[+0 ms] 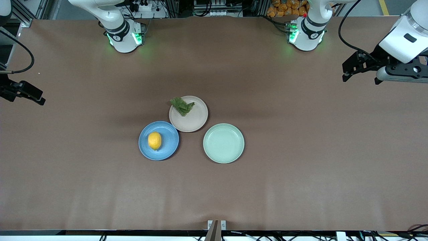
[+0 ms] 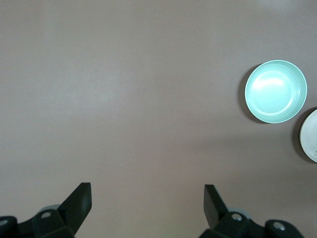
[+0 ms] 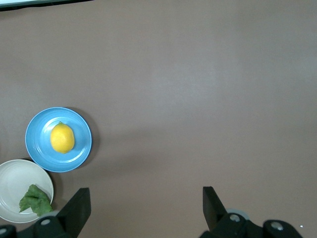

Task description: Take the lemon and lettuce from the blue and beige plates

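The yellow lemon point(image 1: 154, 140) lies on the blue plate point(image 1: 169, 140) in the middle of the table. The dark green lettuce point(image 1: 182, 105) rests on the beige plate point(image 1: 195, 117), which touches the blue one and stands farther from the front camera. My left gripper point(image 1: 360, 77) hangs open over bare table at the left arm's end, well away from the plates. My right gripper point(image 1: 36, 97) hangs open over the right arm's end. The right wrist view shows the lemon point(image 3: 62, 138), blue plate point(image 3: 82, 145), lettuce point(image 3: 35, 200) and beige plate point(image 3: 17, 179) off to one side of my open right gripper point(image 3: 146, 201).
An empty mint-green plate point(image 1: 223, 143) stands beside the beige one, toward the left arm's end. It also shows in the left wrist view as the mint plate point(image 2: 276, 91), with the beige plate's rim point(image 2: 311, 141) at the picture's edge and my left gripper point(image 2: 147, 198) over brown table.
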